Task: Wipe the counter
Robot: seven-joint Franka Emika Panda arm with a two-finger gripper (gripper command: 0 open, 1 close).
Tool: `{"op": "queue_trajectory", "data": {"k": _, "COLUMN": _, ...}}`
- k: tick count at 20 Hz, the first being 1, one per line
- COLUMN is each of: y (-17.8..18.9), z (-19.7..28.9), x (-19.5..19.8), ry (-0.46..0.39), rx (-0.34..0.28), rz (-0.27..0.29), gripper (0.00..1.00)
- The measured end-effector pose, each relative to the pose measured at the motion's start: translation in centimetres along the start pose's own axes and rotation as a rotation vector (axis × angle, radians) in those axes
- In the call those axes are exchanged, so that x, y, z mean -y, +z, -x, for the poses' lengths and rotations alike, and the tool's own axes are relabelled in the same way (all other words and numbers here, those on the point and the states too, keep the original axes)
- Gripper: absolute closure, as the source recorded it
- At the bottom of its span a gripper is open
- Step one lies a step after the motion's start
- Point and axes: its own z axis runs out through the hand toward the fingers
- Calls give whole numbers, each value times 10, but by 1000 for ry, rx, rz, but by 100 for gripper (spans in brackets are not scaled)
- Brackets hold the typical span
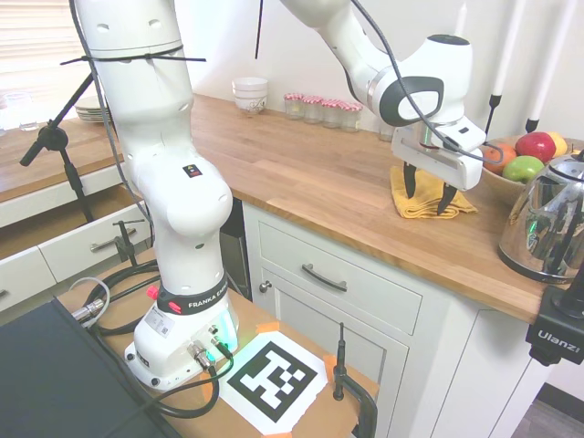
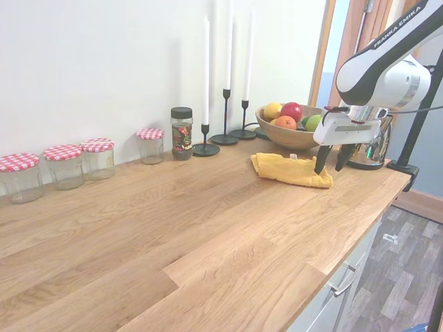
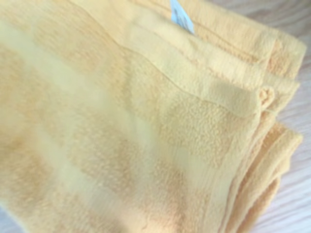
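The counter (image 1: 310, 173) (image 2: 173, 228) is a long warm-brown wooden top over white cabinets. A folded yellow cloth (image 1: 422, 203) (image 2: 289, 169) lies on it near the fruit bowl. My gripper (image 1: 427, 192) (image 2: 331, 162) hangs just above the cloth's near end, its two dark fingers apart and open, with nothing between them. The wrist view is filled by the yellow cloth (image 3: 146, 126) with its small white label (image 3: 181, 15).
A wooden bowl of fruit (image 1: 520, 160) (image 2: 287, 124) and a steel kettle (image 1: 552, 224) stand close behind and beside the cloth. Black candlesticks (image 2: 225, 117), a spice jar (image 2: 182, 133) and several checked-lid jars (image 2: 83, 159) line the wall. White bowls (image 1: 250, 94) sit at the back.
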Motion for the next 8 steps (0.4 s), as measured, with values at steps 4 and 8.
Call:
{"op": "queue_trajectory", "data": {"k": 4, "y": -16, "z": 6, "x": -4, "ry": 3, "rx": -13, "rz": -19, "gripper": 0}}
{"op": "queue_trajectory", "data": {"k": 8, "y": -21, "z": 10, "x": -8, "ry": 9, "rx": -14, "rz": -24, "gripper": 0}}
